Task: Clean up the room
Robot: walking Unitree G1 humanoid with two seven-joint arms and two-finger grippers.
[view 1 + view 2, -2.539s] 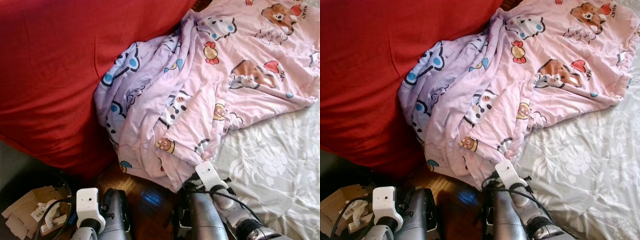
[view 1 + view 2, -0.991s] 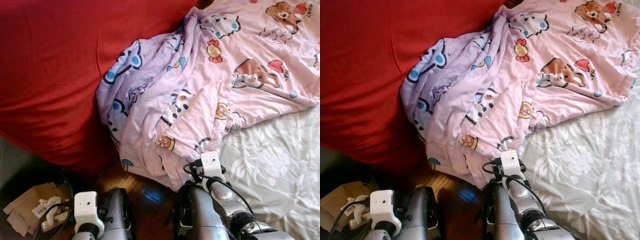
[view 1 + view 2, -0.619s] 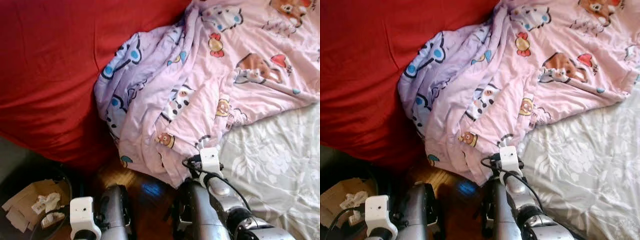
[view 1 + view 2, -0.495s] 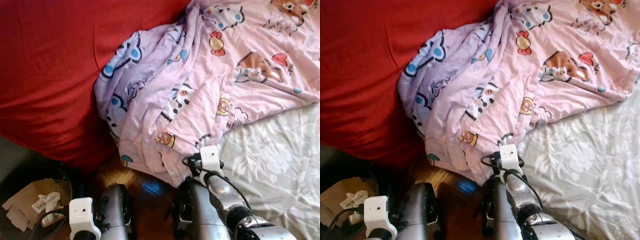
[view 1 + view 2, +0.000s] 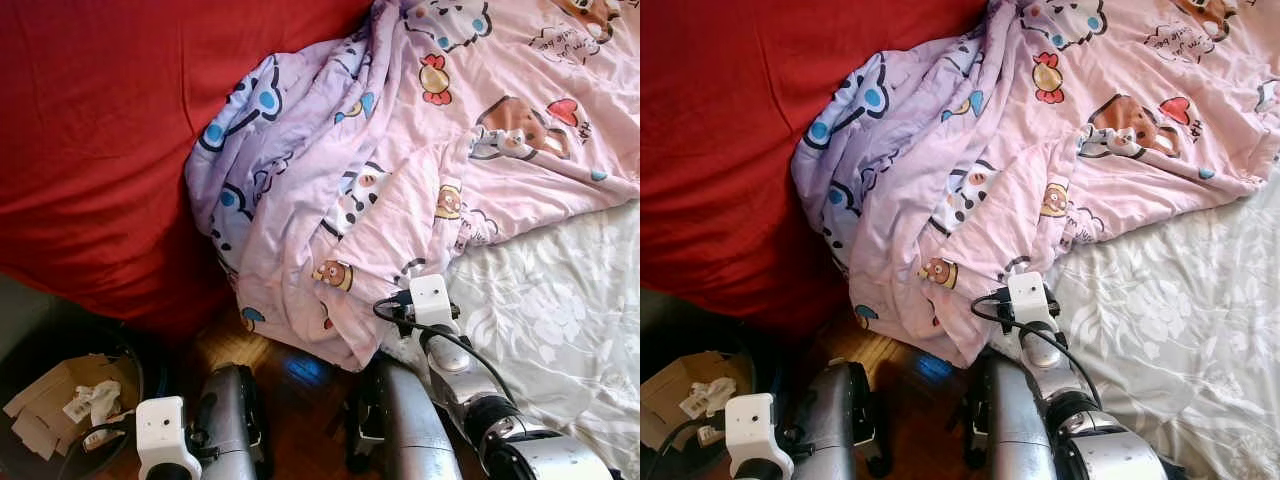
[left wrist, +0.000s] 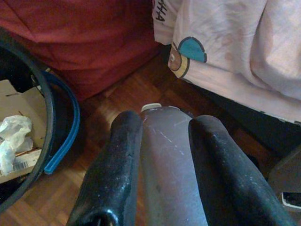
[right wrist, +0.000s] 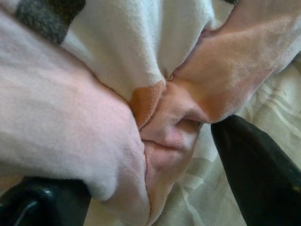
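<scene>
1. The step in hand looked like gripping the pink blanket [image 5: 440, 170], which lay crumpled across the bed's left edge against the red cushion [image 5: 100, 130].
2. Next it would need to pinch and lift.
3. The right gripper [image 7: 155, 155], reaching forward, had fingers apart around a fold; the left gripper [image 6: 160, 141] hung low, fingers parted, holding nothing.
</scene>
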